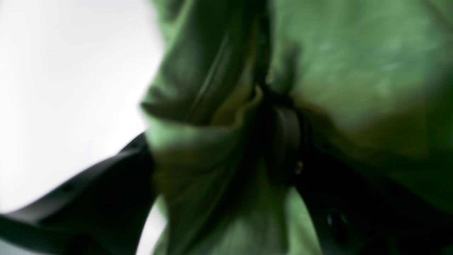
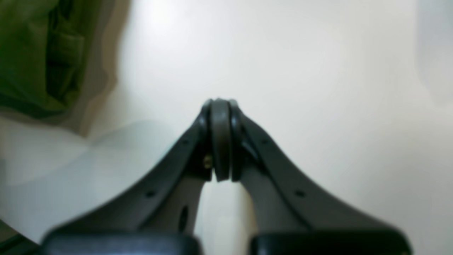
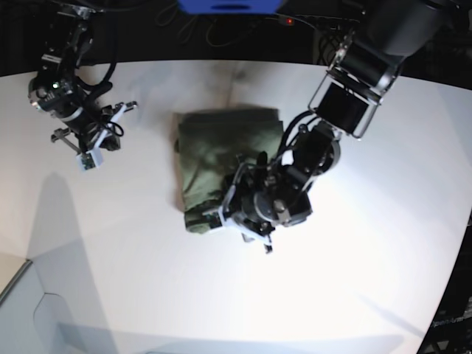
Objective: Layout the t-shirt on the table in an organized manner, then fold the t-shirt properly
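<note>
Late in folding, by the look of it: shirt point(image 3: 221, 158) lying as a compact folded rectangle near the middle of the table point(image 3: 383, 243), slightly left of centre in the base view, with a thicker rolled edge along its near side. Left gripper point(image 3: 234, 200) down at the shirt's near right corner; in its wrist view, fingers point(image 1: 286, 141) spread apart with a bunched fold of green cloth between them, 1 finger at the far left partly hidden by the fabric and the other pressed against it. Too blurred to say whether the cloth is pinched or just draped there. Right gripper point(image 2: 220, 106) hovering over bare table well left of the shirt, tips pressed together on nothing, shirt only at the edge of its view. Likely next: lifting the left gripper straight up, free of the cloth, without dragging the top layer, then checking the near edge for squareness; 1 more smoothing pass possibly needed there.
</note>
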Controlling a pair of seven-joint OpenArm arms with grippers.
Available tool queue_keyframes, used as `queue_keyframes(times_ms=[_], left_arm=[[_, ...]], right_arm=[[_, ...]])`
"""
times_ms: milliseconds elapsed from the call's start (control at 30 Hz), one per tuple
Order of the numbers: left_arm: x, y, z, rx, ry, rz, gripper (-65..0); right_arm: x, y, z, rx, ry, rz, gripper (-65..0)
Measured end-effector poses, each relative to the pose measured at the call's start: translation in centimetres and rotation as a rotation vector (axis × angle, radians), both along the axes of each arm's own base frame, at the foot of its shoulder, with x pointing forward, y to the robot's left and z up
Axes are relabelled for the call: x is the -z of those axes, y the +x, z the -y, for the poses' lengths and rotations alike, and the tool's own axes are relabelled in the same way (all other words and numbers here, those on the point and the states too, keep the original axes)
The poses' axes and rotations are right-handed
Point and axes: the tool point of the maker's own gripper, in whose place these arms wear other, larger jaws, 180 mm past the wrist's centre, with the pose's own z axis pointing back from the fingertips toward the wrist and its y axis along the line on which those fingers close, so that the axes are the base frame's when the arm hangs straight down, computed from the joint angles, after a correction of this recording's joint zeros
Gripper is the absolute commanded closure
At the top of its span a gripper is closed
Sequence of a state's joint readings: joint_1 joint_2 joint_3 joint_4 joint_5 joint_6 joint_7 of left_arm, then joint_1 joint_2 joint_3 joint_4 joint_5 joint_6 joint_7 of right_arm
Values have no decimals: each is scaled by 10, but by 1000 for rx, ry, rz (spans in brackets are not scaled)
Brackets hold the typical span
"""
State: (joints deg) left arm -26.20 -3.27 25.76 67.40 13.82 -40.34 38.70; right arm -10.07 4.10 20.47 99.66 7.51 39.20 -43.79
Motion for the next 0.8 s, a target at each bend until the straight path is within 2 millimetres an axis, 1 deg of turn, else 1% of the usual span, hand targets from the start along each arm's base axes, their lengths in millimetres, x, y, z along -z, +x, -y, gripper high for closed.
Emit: queue_keyframes(times_ms=[100, 133, 300, 367, 400, 433, 467, 500, 533, 600, 633, 700, 733, 800], left_arm=[[-28, 16, -2, -30, -52, 65, -326], [-33, 18, -1, -33, -59, 77, -326], [-41, 17, 0, -26, -61, 103, -326], [-56, 19, 2, -18, -71, 145, -326], [-69, 22, 2, -23, -96, 174, -326], [-84, 27, -2, -40, -132, 208, -326], [-97, 32, -11, -68, -159, 241, -326], [-107, 35, -25, -111, -179, 267, -325], [-111, 38, -43, -164, -190, 282, -325], [-110, 38, -82, -286, -197, 287, -325], [-110, 33, -100, -337, -216, 292, -325], [-107, 22, -142, -440, -202, 305, -325], [-106, 17, -162, -491, -194, 308, -325], [-107, 7, -195, -580, -189, 328, -325]], right_arm=[[0, 0, 0, -2, 1, 1, 0], [-1, 1, 0, -1, 0, 2, 0], [-5, 7, -3, 0, 8, 20, 0], [-4, 6, -7, 1, 18, 15, 0], [-6, 6, -10, -3, 18, 22, 0], [-11, 8, -12, -7, 13, 36, 0], [-18, 12, -17, -19, 10, 57, 0], [-26, 17, -23, -30, 6, 80, 0], [-36, 23, -30, -45, 18, 114, 0], [-57, 34, -43, -72, 28, 183, 0], [-65, 37, -50, -83, 29, 206, 0], [-79, 40, -70, -116, 52, 249, 0], [-83, 41, -86, -143, 80, 263, 0], [-81, 38, -115, -202, 116, 247, 0]])
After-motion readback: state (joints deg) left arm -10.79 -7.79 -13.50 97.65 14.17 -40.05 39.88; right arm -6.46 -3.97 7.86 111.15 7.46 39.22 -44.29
